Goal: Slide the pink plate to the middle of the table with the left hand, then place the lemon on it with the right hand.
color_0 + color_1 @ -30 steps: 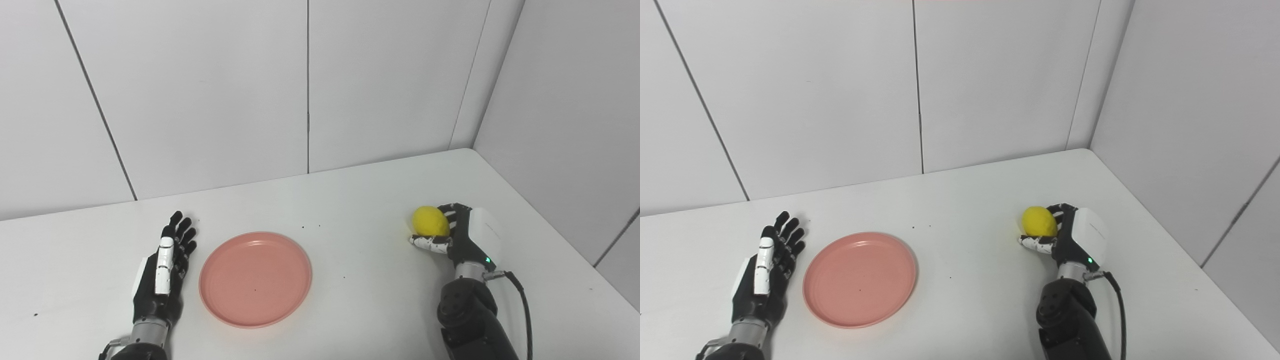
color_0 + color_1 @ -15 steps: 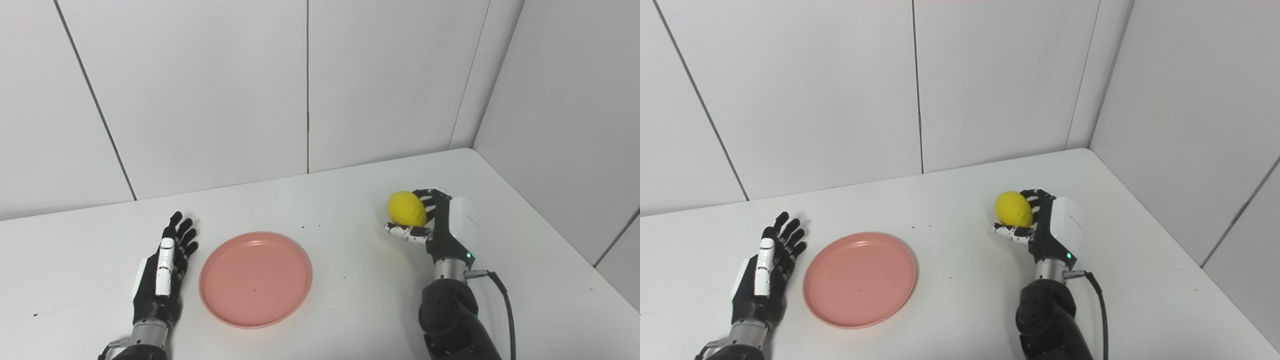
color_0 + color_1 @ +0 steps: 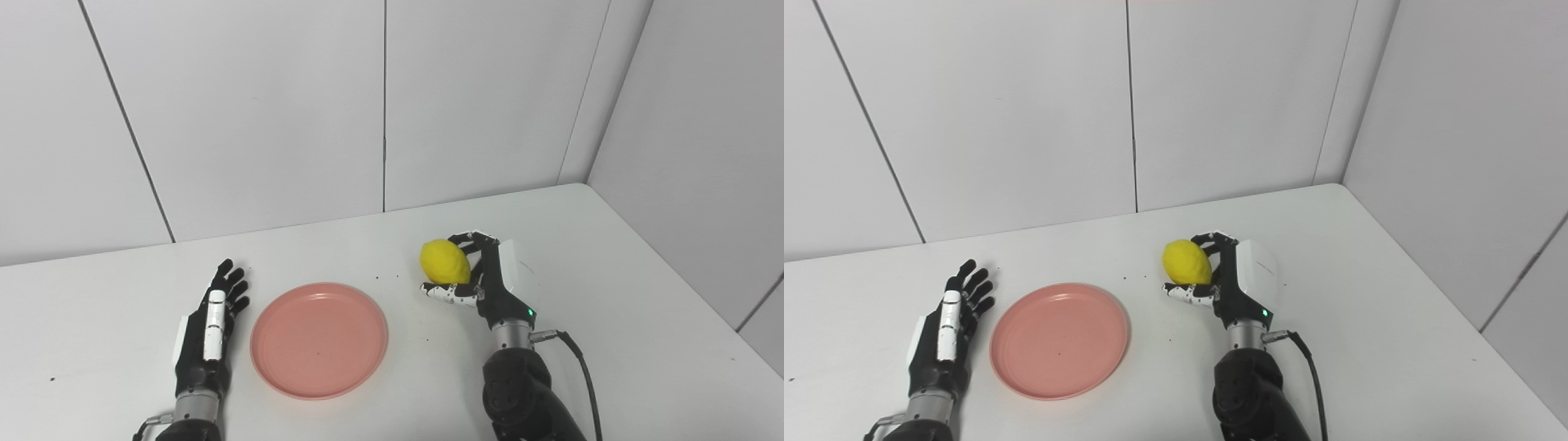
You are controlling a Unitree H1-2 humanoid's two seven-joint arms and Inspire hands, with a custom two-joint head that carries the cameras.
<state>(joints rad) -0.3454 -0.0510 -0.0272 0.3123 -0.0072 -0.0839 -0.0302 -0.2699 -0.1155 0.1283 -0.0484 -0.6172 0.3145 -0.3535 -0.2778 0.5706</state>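
A yellow lemon point(image 3: 445, 262) is held in the right hand point(image 3: 487, 282), whose fingers point(image 3: 467, 237) are curled over the fruit's top and far side while the thumb point(image 3: 446, 293) is tucked beneath it. The lemon is carried clear of the white table point(image 3: 612, 294), to the right of the pink plate point(image 3: 318, 340) and a little farther back, so that fruit and plate are near but apart. The white back of the right hand is turned toward the table's right edge, and a small green light is seen at the wrist, from which a black cable point(image 3: 582, 380) is trailed down toward the picture's bottom edge.

The pink plate is laid flat on the table, somewhat left of the table's middle, and nothing is carried on it (only a tiny dark speck is seen on its surface). Just beside its left rim, the left hand point(image 3: 208, 334) is rested on its side on the table with its fingers stretched forward and slightly fanned, nothing being held in it; a narrow gap of table is left between hand and plate. A few small dark specks are scattered over the tabletop. Plain white wall panels point(image 3: 257, 110) are seen behind the table and along its right side.
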